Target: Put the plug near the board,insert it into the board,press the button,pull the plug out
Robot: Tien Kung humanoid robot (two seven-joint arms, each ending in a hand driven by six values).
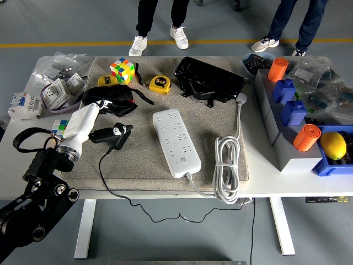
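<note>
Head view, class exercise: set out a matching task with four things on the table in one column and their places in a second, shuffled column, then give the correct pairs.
Things
1. power strip
2. Rubik's cube
3. lemon
4. black plug

Places
A. in the blue bin at the table's right edge
B. beside the left hand, on the mat's left part
C. at the mat's far edge, next to the yellow tape measure
D. lying in the middle of the mat

Pairs: 1-D, 2-C, 3-A, 4-B

Left robot hand (105, 106) fingers merge with black bag (113, 98); blue tray (331, 165) cut off at right edge.
</note>
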